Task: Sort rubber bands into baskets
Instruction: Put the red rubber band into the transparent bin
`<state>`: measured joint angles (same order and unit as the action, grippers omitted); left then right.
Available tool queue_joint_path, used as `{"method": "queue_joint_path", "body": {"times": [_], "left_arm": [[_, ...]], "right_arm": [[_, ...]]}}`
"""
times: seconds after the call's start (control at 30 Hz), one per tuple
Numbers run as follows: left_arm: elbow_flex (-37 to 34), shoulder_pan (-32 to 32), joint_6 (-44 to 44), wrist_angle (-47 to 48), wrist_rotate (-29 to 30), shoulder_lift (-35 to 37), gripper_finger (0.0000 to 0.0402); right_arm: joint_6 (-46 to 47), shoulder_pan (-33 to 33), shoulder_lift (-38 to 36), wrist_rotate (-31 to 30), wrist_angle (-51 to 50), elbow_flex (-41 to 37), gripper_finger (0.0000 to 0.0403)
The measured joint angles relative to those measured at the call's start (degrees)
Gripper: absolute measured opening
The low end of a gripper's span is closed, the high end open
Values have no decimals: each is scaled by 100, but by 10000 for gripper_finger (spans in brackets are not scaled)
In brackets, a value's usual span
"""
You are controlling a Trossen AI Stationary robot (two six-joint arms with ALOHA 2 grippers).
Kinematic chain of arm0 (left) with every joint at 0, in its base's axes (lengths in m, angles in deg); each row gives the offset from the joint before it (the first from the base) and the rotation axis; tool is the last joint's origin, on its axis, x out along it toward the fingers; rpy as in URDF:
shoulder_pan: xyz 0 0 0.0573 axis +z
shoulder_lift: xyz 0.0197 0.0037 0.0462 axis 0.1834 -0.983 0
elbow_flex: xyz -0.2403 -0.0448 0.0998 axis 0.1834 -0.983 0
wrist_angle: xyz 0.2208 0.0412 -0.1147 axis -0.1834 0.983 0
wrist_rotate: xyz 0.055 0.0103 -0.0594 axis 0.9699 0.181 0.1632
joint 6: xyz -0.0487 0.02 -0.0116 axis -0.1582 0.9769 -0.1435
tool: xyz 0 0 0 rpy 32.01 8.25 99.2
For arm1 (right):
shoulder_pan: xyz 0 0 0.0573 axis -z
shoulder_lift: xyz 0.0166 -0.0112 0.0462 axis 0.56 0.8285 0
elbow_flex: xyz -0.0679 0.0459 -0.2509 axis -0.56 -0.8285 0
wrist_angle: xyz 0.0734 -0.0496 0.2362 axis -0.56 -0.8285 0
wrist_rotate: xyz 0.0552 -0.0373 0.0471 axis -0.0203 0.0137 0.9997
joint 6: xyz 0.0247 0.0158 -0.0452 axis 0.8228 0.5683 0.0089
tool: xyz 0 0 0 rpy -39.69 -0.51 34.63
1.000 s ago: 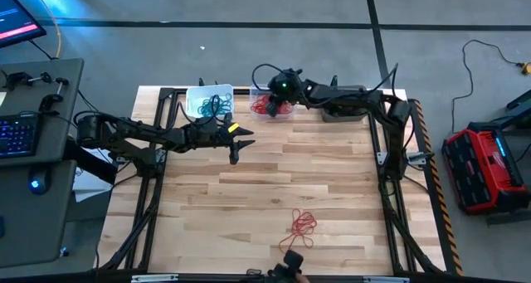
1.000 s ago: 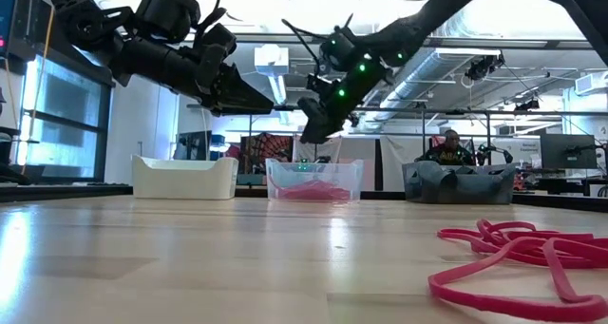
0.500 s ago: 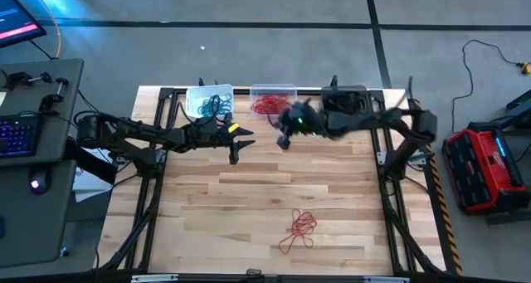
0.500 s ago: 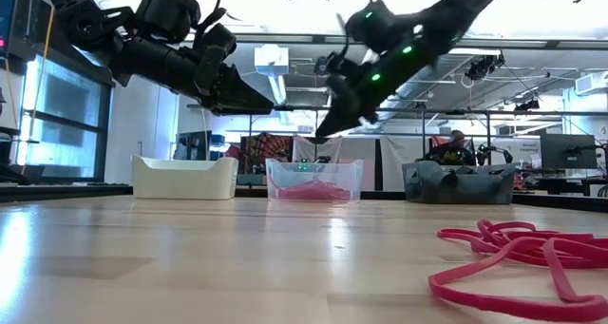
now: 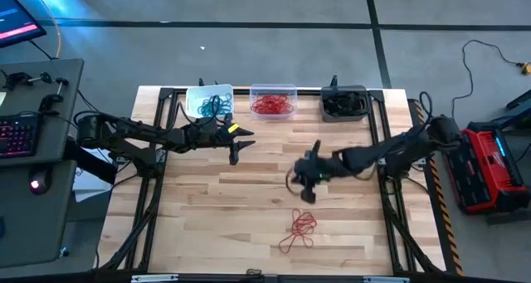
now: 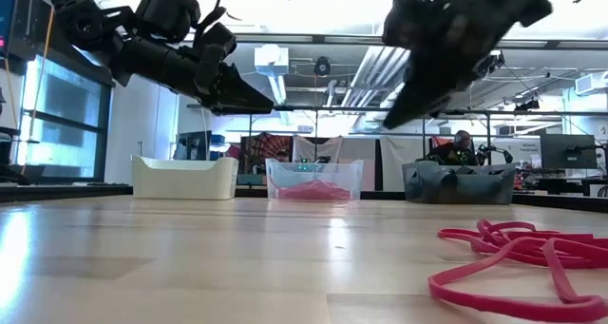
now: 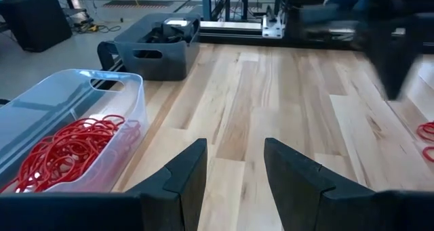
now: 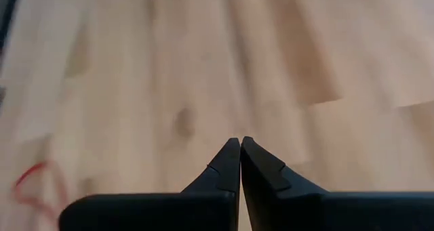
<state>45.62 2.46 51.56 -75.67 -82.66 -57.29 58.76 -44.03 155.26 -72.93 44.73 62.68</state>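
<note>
Three baskets [image 5: 274, 93], teal, red, dark rubber bands [image 5: 272, 105]

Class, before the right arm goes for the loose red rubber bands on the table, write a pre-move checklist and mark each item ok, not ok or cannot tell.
1. Right claw above the table, short of the red rubber bands: ok.
2. Right claw open for a pick: not ok, fingers are pressed together.
3. Right claw empty: ok, nothing between the fingers.
4. Clear basket holding red bands is unobstructed: ok.
5. Left claw parked away from the pile: ok, open near the white basket.
</note>
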Motion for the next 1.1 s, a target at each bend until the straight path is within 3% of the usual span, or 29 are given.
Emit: {"method": "queue_joint_path", "body": {"times": [0.2,0.43,0.63,0.9,1.1], "left_arm": [[0,-22,-145,20,-24,0,141],[0,-125,-138,28,-39,0,141],[0,-170,-136,26,-37,0,141],[0,-189,-152,63,-33,2,141],[0,-195,-147,135,-17,2,141]], "right_arm": [[423,-820,365,-48,7,0,13],[644,-1319,947,-278,34,180,86],[69,-1531,1540,-392,-813,863,122],[-644,-1426,2204,-149,-1172,1410,105],[-950,-1333,2355,81,-1341,1506,42]]}}
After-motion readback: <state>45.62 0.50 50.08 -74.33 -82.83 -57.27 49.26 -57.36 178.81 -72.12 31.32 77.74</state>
